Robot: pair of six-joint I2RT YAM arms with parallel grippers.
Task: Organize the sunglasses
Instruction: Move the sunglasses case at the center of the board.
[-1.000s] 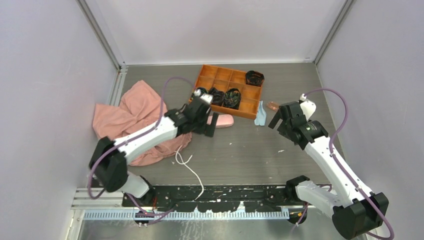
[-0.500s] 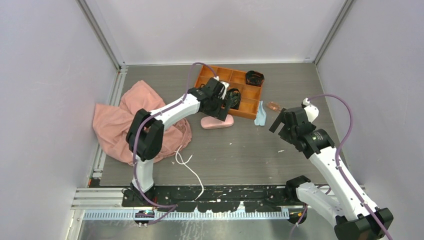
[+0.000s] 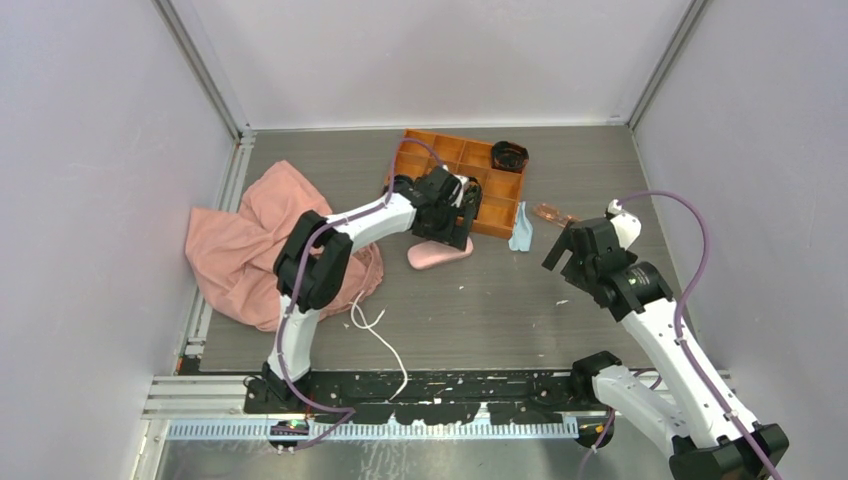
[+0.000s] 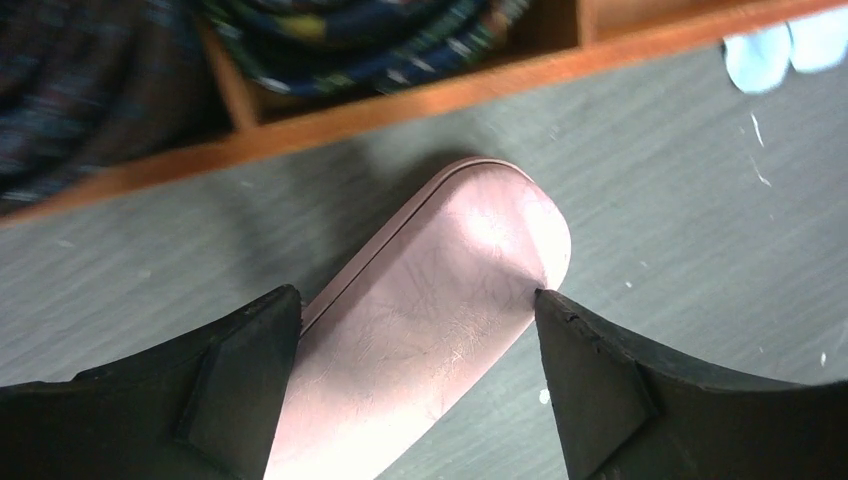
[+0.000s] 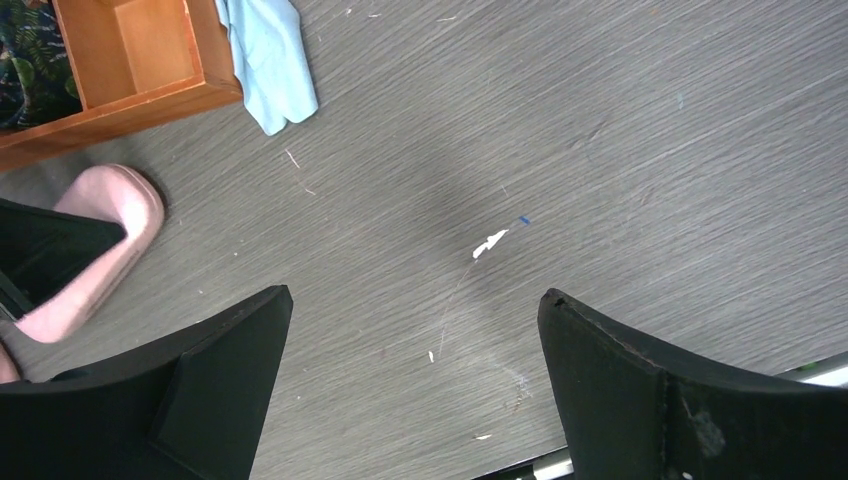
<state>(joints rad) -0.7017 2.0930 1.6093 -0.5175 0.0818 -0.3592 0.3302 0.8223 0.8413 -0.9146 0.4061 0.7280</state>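
Left gripper (image 4: 415, 300) straddles the pink case (image 4: 470, 240), fingers at both its sides; we cannot tell whether it clamps yet. We judge it is moving the case forward, away from the tray. Right gripper (image 5: 415, 300) gapes empty near the sunglasses (image 3: 552, 212), which lie beside the light blue cloth (image 3: 521, 232).

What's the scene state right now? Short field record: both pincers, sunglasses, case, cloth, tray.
left pincer: astride the pink case, a finger at each side; firm grip not certain
right pincer: open, over bare table, holding nothing
sunglasses: on the table, just right of the light blue cloth, untouched
pink case: closed, lying just in front of the orange tray
light blue cloth: against the tray's right end
orange tray: some compartments hold dark bundled items
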